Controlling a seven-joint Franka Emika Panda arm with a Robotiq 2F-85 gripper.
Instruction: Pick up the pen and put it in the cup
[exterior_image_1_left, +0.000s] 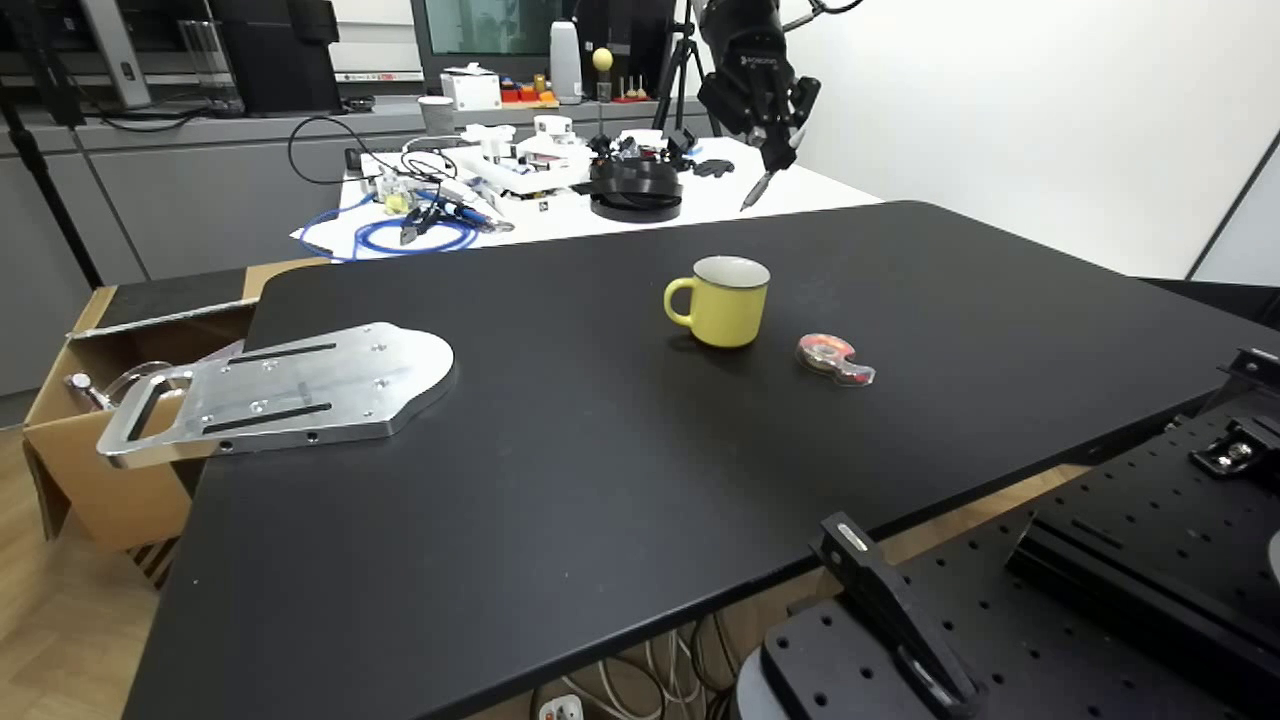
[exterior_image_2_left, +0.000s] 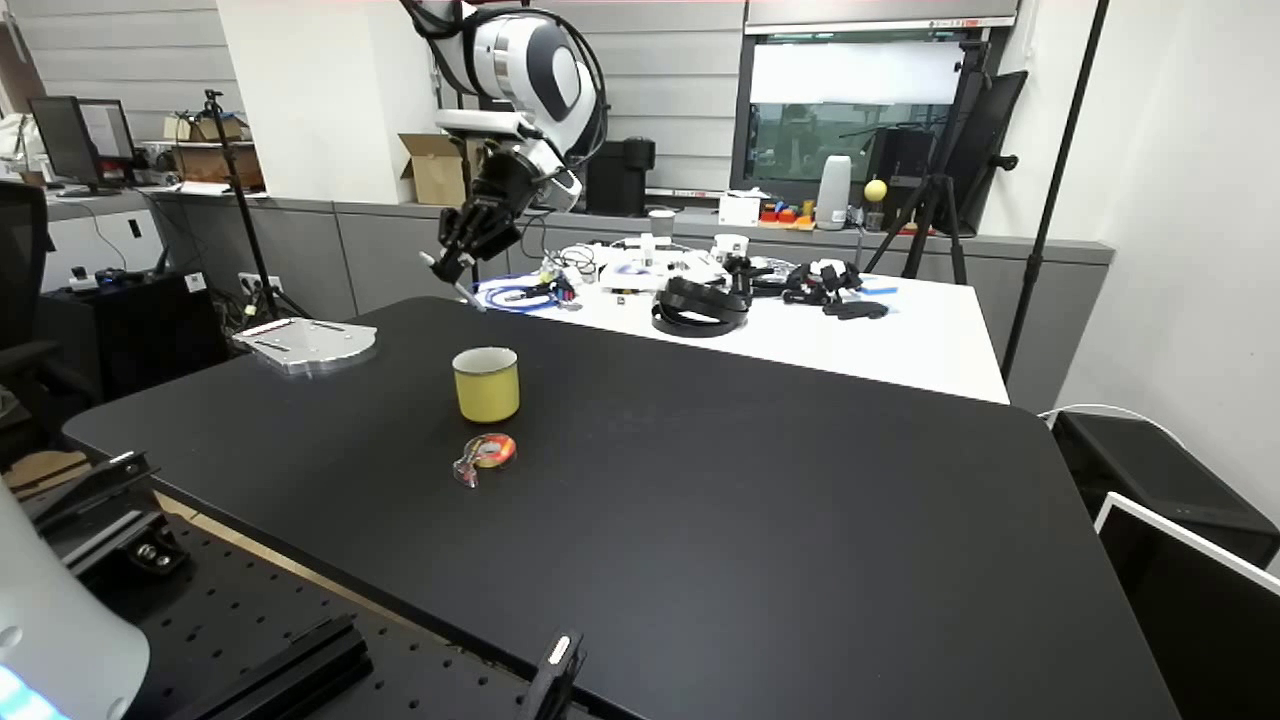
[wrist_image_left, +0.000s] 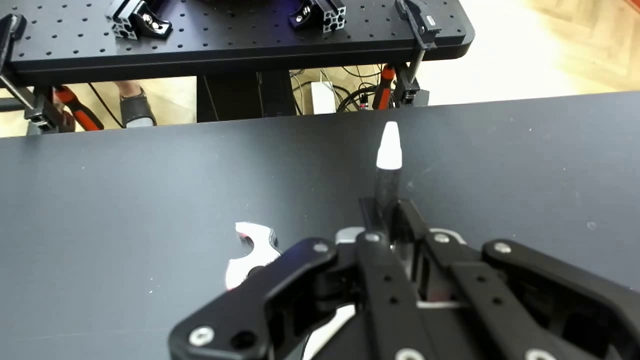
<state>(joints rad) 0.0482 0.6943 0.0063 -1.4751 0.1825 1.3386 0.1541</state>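
The yellow cup (exterior_image_1_left: 727, 305) stands upright on the black table and also shows in an exterior view (exterior_image_2_left: 487, 388). My gripper (exterior_image_1_left: 775, 153) is in the air above the cup, in both exterior views (exterior_image_2_left: 450, 268). It is shut on the pen (exterior_image_1_left: 756, 190), which sits tilted across the fingertips. In the wrist view, the gripper (wrist_image_left: 388, 207) has the pen's dark body and white end (wrist_image_left: 389, 147) sticking out past its fingertips. The pen's lower end points down and is clear of the cup. Pale edges show behind the jaws; I cannot tell whether they are the cup.
A small flat pink-red item (exterior_image_1_left: 835, 358) lies beside the cup on the robot-base side. A silver metal plate (exterior_image_1_left: 280, 390) lies at the table's edge. A whitish notched shape (wrist_image_left: 255, 250) shows left of the jaws. A white table (exterior_image_2_left: 880, 330) with cables stands behind.
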